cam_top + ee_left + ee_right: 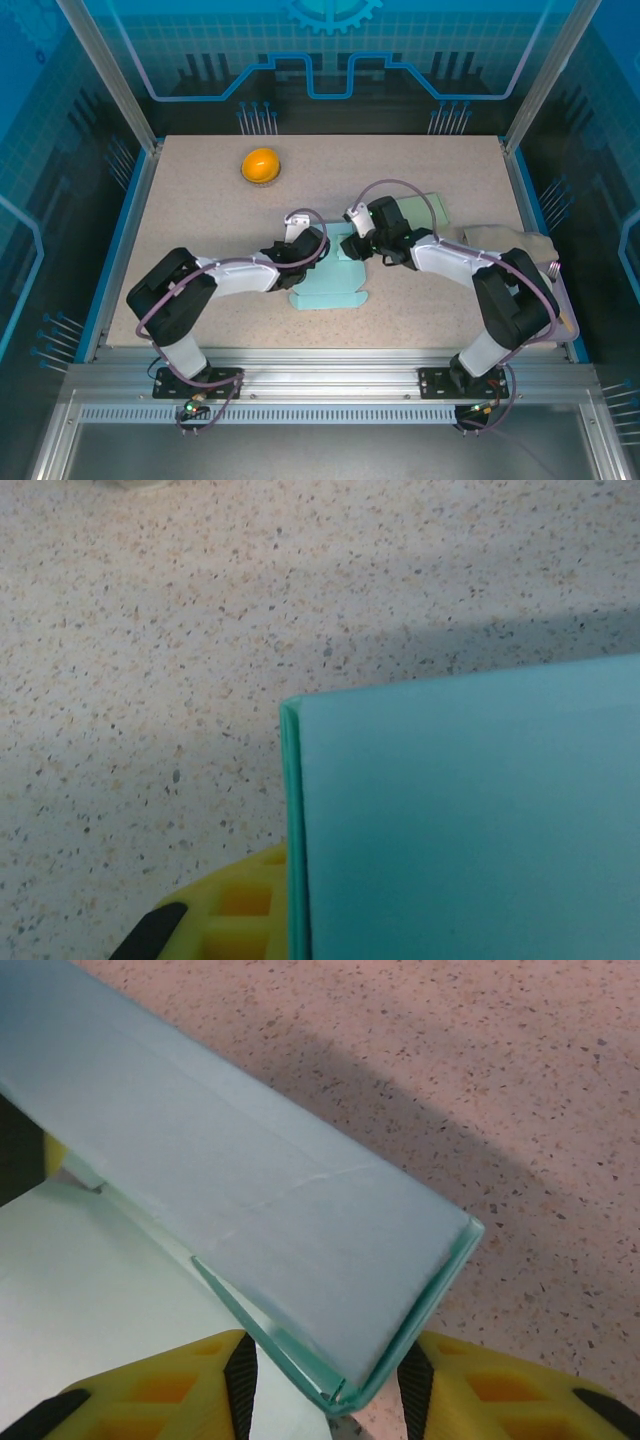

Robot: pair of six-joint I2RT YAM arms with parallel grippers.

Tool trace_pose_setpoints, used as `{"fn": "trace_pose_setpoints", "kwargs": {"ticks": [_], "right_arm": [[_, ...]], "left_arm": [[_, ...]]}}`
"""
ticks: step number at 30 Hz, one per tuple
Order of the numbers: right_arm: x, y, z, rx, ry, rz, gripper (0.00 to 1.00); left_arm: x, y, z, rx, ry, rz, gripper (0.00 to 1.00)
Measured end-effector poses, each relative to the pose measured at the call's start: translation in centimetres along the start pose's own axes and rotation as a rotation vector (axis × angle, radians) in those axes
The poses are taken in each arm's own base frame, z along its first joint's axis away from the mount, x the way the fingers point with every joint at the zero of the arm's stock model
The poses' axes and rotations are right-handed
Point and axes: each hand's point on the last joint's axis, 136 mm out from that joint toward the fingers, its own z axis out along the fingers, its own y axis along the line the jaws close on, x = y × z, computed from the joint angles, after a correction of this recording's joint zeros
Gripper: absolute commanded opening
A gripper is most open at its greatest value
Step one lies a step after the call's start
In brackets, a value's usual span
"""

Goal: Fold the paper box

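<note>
Overhead view, left to right. The left arm reaches from the lower left toward the middle of the speckled table. A round orange object lies alone in the upper left, well apart from both arms. The left gripper sits at the centre, at the left edge of the teal paper box. The box lies partly flat just below centre, with one flap raised between the two grippers. The right gripper meets that flap from the right. Behind the right arm lies a second teal sheet. A beige cloth lies at the right edge.

Left wrist view. One yellow finger shows at the lower edge, just beside the upright edge of a teal panel of the paper box that covers the lower right. These jaws are almost closed.

Right wrist view. A doubled-over wall of the paper box runs from upper left to lower centre. The right gripper is part open around its near corner. The black pads of the yellow fingers stand on either side of it.
</note>
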Motion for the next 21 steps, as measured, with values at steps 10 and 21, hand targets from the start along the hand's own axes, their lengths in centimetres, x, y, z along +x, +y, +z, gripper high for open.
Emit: {"fn": "trace_pose_setpoints", "kwargs": {"ticks": [10, 21], "right_arm": [[0.1, -1.2, 1.5, 0.084, -0.049, 0.033, 0.43], [0.9, -3.1, 2.0, 0.255, -0.054, 0.074, 0.31]], "left_arm": [[0.0, -0.5, -0.1, -0.017, 0.095, -0.015, 0.0], [0.0, -1.3, -0.2, 0.006, 0.159, -0.04, 0.0]]}}
